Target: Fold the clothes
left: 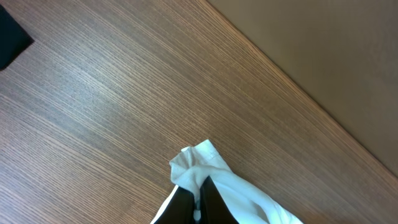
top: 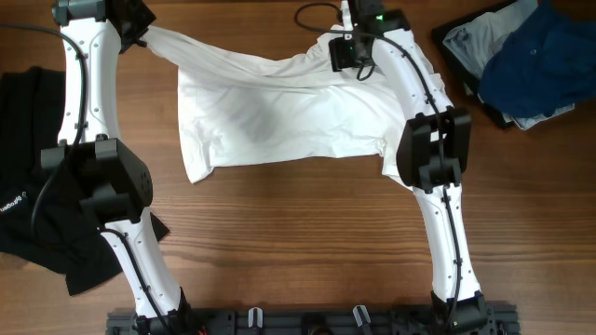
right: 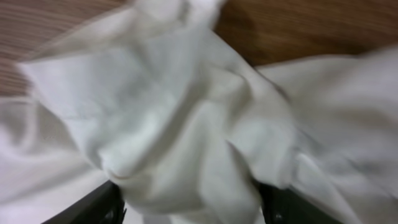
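The shirt [top: 279, 121] lies with its long axis running from the left gripper [left: 198, 205], clamped shut on 1 corner, to the right gripper [right: 186, 202], whose jaws stand apart around fabric bunched between them.

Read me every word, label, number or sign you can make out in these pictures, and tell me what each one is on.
Black garment, left side of the overhead view: a short line of white print, turned sideways and too small to read.
White T-shirt: no lettering shows in any view.
Nothing else carries readable text.
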### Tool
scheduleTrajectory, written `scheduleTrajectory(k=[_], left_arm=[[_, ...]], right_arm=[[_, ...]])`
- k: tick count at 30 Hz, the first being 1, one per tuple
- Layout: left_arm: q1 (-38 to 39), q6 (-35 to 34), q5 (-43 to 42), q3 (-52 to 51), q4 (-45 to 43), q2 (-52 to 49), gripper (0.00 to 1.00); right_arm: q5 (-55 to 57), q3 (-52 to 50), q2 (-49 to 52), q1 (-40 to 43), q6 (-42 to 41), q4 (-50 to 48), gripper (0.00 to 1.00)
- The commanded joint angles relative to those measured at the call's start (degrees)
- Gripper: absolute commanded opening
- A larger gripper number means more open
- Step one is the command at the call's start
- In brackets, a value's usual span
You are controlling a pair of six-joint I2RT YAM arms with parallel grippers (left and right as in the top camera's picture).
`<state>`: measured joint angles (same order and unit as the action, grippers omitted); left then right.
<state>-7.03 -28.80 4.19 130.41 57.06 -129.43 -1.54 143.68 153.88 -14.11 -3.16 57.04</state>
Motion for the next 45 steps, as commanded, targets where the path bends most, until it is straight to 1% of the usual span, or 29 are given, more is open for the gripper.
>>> scheduleTrajectory(k=[1,7,13,14,15,16,17,21,24,31,32,34,35,36,37,38,39,40,41,42,43,45], left_arm=[[-0.2,0.1,-0.3,0.1,0.2,2.2,0.04],[-0.2,0.1,-0.3,0.1,0.2,2.2,0.04],[-0.2,0.1,-0.3,0.1,0.2,2.2,0.04],[-0.2,0.1,-0.3,0.1,0.2,2.2,0.04],[-0.2,0.1,-0.3,0.1,0.2,2.2,0.04],[-0.2,0.1,-0.3,0.1,0.2,2.2,0.04],[-0.2,0.1,-0.3,0.1,0.2,2.2,0.04],[-0.2,0.1,-0.3,0.1,0.3,2.2,0.04],[-0.2,0.1,-0.3,0.1,0.9,2.2,0.04],[-0.2,0.1,-0.3,0.1,0.9,2.2,0.04],[-0.2,0.1,-0.3,0.1,1.0,2.2,0.04],[-0.2,0.1,-0.3,0.1,1.2,2.2,0.04],[-0.2,0.1,-0.3,0.1,1.3,2.2,0.04],[-0.2,0.1,-0.3,0.1,1.6,2.2,0.04],[-0.2,0.1,-0.3,0.1,1.8,2.2,0.04],[-0.2,0.1,-0.3,0.1,2.1,2.2,0.04],[-0.2,0.1,-0.3,0.1,2.2,2.2,0.04],[-0.2,0.1,-0.3,0.1,2.4,2.2,0.04],[-0.2,0.1,-0.3,0.1,2.4,2.2,0.04],[-0.2,0.1,-0.3,0.1,2.4,2.2,0.04],[-0.2,0.1,-0.3,0.1,2.4,2.2,0.04],[-0.2,0.1,-0.3,0.1,2.4,2.2,0.04]], right_arm=[[2.0,0.7,-1.1,3.4,-2.1,0.8,0.65],[2.0,0.7,-7.7,5.3,-1.3,-0.2,0.66],[2.1,0.7,-12.9,2.7,1.3,-2.6,0.73],[1.5,0.7,-13.3,2.3,1.3,-3.6,0.72],[0.1,0.7,-13.3,2.0,1.2,-4.4,0.69],[-2.2,0.7,-13.1,1.9,1.0,-4.9,0.64],[-3.6,0.7,-12.5,1.8,0.1,-4.8,0.63],[-7.5,0.7,-7.4,1.7,-1.9,-4.5,0.66],[-7.5,0.7,-3.4,1.7,-3.3,-5.0,0.66],[-8.1,0.6,0.3,1.7,-3.1,-5.5,0.66],[-8.7,0.6,0.6,1.7,-3.4,-5.6,0.63],[-8.9,0.6,0.9,1.7,-3.6,-5.8,0.54],[-8.8,0.6,1.0,1.7,-4.1,-6.0,0.47],[-8.9,0.6,1.1,1.7,-4.6,-6.3,0.36],[-9.0,0.6,1.3,1.7,-4.8,-6.7,0.32],[-9.0,0.6,1.4,1.7,-5.0,-6.9,0.5],[-9.0,0.6,1.6,1.6,-5.0,-7.0,0.72],[-9.0,0.6,1.9,1.6,-5.0,-7.1,0.8],[-9.0,0.6,2.1,1.6,-5.0,-7.1,0.8],[-9.0,0.6,2.4,1.6,-5.0,-7.1,0.73],[-9.0,0.6,2.9,1.6,-5.1,-7.2,0.57],[-9.0,0.6,3.3,1.6,-6.0,-7.4,0.36]])
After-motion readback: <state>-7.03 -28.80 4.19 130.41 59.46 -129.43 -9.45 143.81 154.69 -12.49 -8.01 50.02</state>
